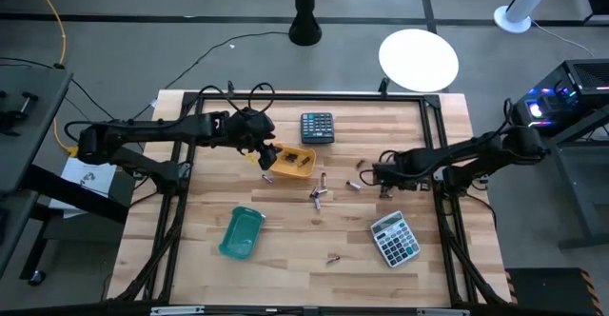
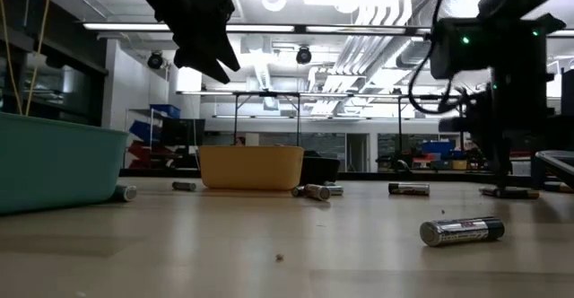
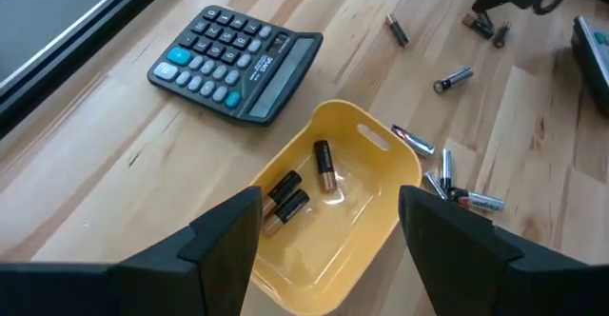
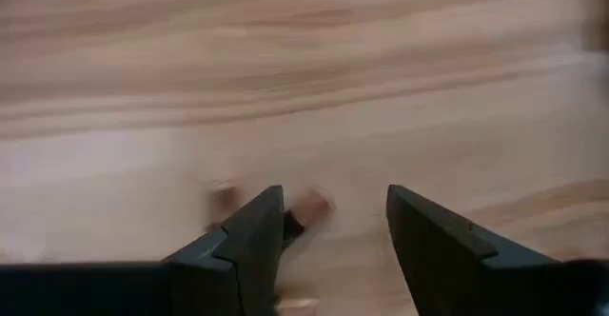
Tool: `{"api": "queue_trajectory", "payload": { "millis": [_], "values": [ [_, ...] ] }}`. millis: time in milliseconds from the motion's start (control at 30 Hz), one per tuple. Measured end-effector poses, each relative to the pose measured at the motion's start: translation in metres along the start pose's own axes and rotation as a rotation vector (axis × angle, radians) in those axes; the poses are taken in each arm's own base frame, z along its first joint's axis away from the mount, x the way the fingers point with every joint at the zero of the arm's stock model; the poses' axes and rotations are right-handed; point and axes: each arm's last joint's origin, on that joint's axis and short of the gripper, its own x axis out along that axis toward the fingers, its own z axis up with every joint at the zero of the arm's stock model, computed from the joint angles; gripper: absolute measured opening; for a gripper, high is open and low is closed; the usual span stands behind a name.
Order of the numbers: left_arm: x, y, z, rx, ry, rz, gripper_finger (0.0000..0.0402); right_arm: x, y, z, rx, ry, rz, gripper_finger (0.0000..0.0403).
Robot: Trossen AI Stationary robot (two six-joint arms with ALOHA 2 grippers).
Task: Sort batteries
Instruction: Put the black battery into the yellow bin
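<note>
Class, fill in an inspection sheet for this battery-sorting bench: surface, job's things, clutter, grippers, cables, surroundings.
Surface: wooden table, bare patches visible.
Job's things: three batteries in the yellow tray; loose batteries scattered mid-table; teal tray, contents not visible.
Clutter: two calculators.
Grippers: left gripper open above the yellow tray; right gripper open, low over the table.
Cables: black cable on the floor.
Surroundings: white round disc beyond the table.

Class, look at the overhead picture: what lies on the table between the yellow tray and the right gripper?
A few loose batteries on bare wood, between the yellow tray and the right gripper, shown in the high view.
</note>
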Motion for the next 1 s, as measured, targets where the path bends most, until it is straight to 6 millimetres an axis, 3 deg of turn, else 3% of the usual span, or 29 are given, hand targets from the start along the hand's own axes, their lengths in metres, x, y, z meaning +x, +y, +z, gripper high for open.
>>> {"api": "queue_trajectory", "payload": {
  "millis": [367, 667, 800, 1000],
  "values": [
    [0.000, 0.002, -0.005, 0.024, 0.053, 0.016, 0.0241, 0.009, -0.003, -0.006, 0.075, 0.006, 0.045, 0.0128],
    [0.000, 0.009, -0.006, 0.012, 0.074, 0.046, 0.0241, 0.000, -0.003, -0.003, -0.005, -0.061, -0.003, 0.0124],
    [0.001, 0.013, -0.005, 0.000, 0.073, 0.058, 0.0241, -0.014, 0.001, 0.005, -0.138, -0.049, -0.035, 0.0124],
    [0.001, 0.014, -0.005, -0.007, 0.075, 0.062, 0.0241, -0.052, -0.001, 0.003, -0.250, -0.036, -0.147, 0.0124]
  ]
}}
